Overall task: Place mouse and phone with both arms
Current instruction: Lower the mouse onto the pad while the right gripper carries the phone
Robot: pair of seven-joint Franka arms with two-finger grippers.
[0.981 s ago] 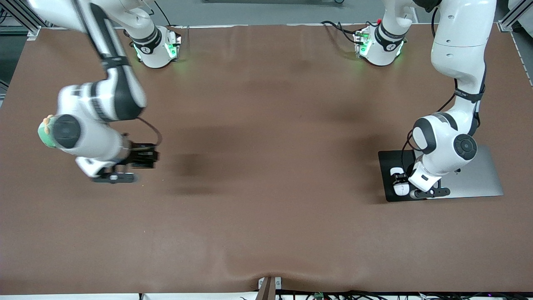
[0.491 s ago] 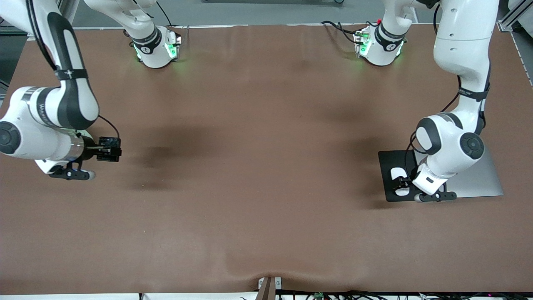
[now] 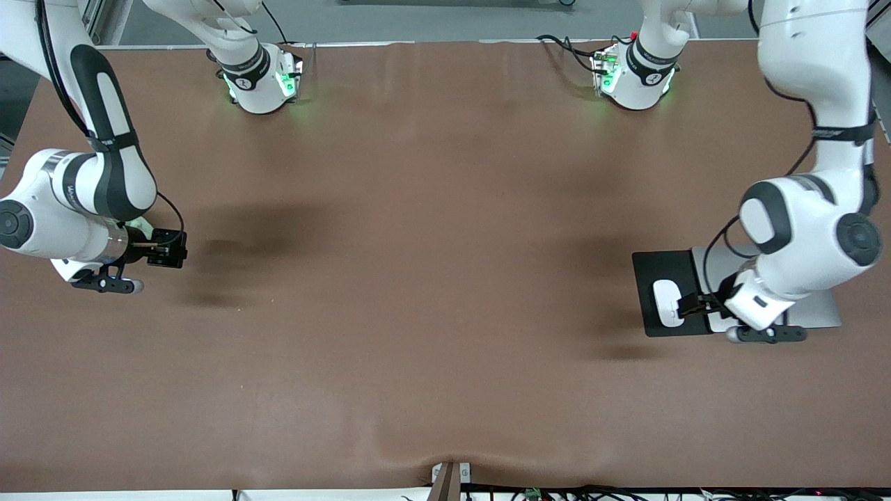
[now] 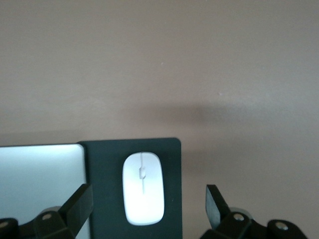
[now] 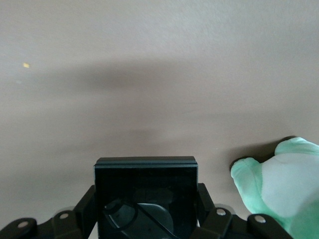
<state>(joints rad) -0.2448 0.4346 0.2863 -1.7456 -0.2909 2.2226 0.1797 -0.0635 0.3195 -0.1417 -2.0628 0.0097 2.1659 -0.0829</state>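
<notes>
The white mouse [image 3: 667, 303] lies on a black mat [image 3: 658, 268] toward the left arm's end of the table. My left gripper [image 3: 691, 306] hangs open well above the mat beside the mouse, not touching it. In the left wrist view the mouse [image 4: 143, 188] lies on the mat [image 4: 167, 149] between the spread fingers [image 4: 79, 205]. My right gripper [image 3: 161, 249] is shut on the black phone [image 3: 172, 248], held over the table at the right arm's end. In the right wrist view the phone [image 5: 145, 174] sits clamped between the fingers [image 5: 85, 201].
A flat silver slab [image 3: 818, 309] lies beside the mat, partly under the left arm; it also shows in the left wrist view [image 4: 37, 174]. A green and white soft toy [image 5: 279, 181] lies near the right gripper. The brown table cover [image 3: 431, 278] is wide between the arms.
The left gripper has let go of the mouse and drawn back toward the left arm's end. The right gripper has carried the phone toward the right arm's end and slowed.
</notes>
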